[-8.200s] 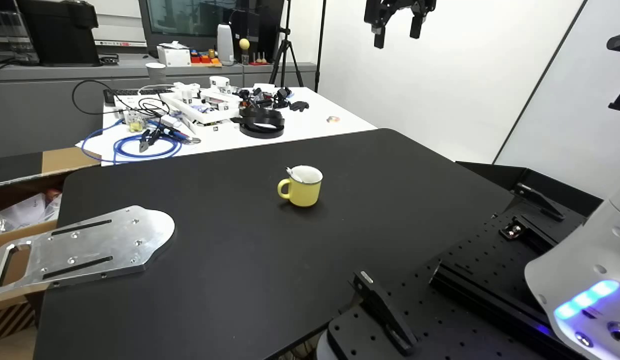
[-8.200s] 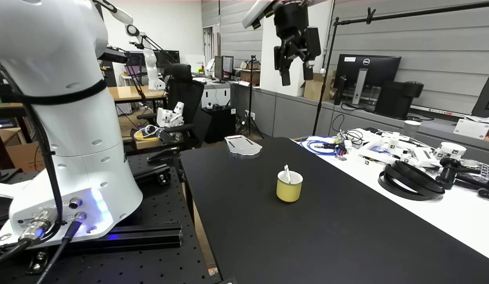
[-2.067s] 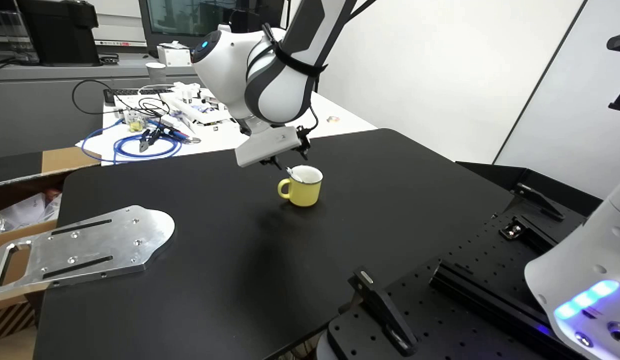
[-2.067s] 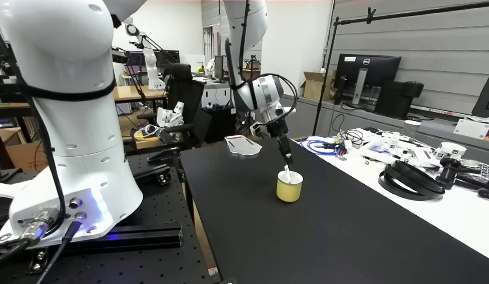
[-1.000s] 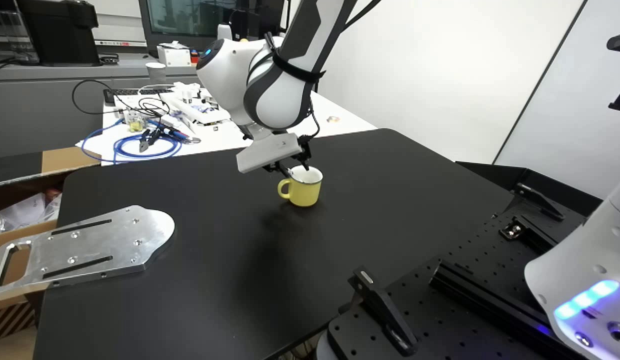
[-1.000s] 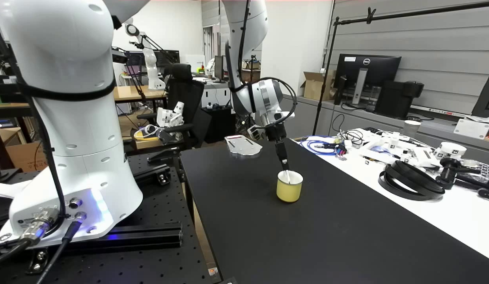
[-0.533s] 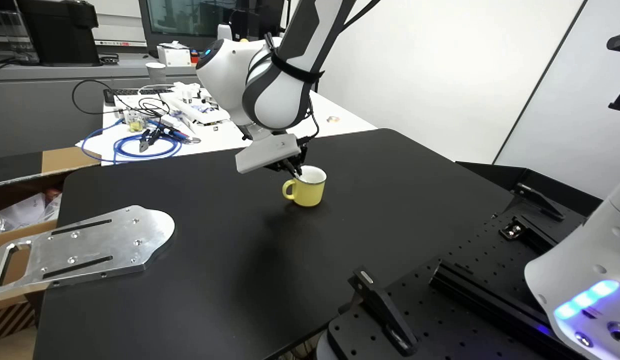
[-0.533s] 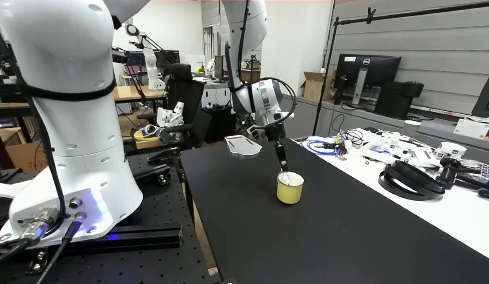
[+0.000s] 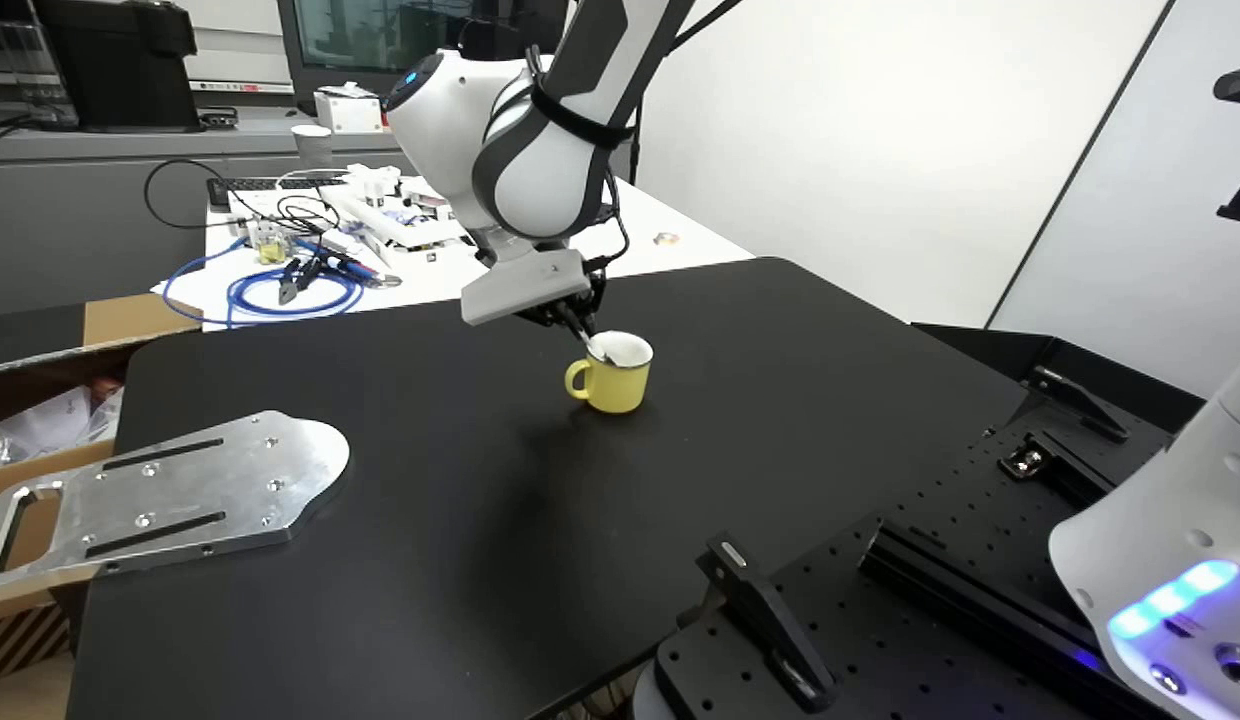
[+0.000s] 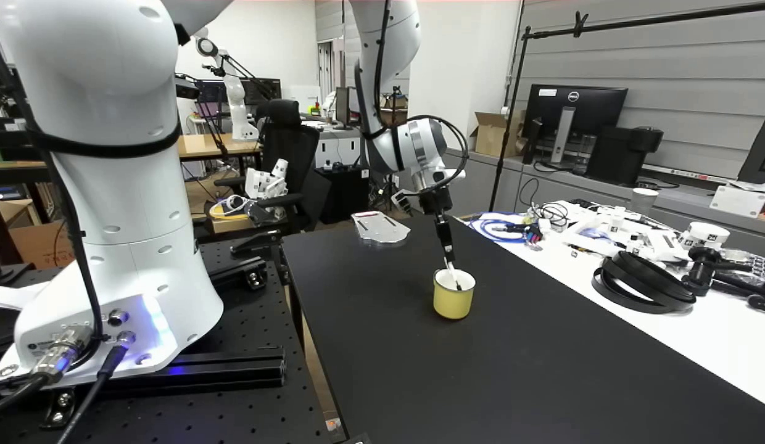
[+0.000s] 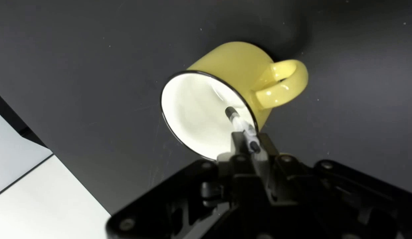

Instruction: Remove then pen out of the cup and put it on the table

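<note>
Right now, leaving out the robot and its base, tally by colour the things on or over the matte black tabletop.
Yellow: 1, round dark-rimmed mug
Mostly white: 1, slim dark-tipped pen, held in the gripper
Silver: 1, flat slotted metal plate
Total: 3

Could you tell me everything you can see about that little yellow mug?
The mug is glossy yellow outside and white inside, dark-rimmed, with one looped handle on its side; it looks like enamel or glazed ceramic. It stands upright on the black table. The dark tip of a mostly white pen sits inside its mouth, the pen gripped higher up by the tool. I cannot tell whether pen or tool touches the mug.
</note>
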### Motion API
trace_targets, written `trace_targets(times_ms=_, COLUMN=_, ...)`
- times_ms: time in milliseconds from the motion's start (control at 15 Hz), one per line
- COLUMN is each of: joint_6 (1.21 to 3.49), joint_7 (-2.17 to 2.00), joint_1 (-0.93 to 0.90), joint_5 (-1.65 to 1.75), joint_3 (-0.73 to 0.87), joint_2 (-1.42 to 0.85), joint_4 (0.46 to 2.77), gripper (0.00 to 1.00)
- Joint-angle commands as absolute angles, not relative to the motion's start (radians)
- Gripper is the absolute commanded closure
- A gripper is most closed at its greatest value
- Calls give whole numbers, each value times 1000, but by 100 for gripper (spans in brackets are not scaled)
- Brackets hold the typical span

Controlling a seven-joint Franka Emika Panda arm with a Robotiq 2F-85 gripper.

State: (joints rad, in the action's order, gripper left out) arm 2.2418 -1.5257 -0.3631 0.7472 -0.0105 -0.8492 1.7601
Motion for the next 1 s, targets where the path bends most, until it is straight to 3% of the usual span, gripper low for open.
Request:
trace_targets(times_ms=0, joint_6=2218, joint_7=-1483, joint_1=-364, joint_5=707, joint_3=2, joint_2=-809, joint_4=1731, gripper=97)
trace_targets(times_ms=933, joint_6=2232, joint_7=-1291, joint_1=-340, joint_5=499, joint_3=15, joint_2=-670, joint_4=1677, gripper=97)
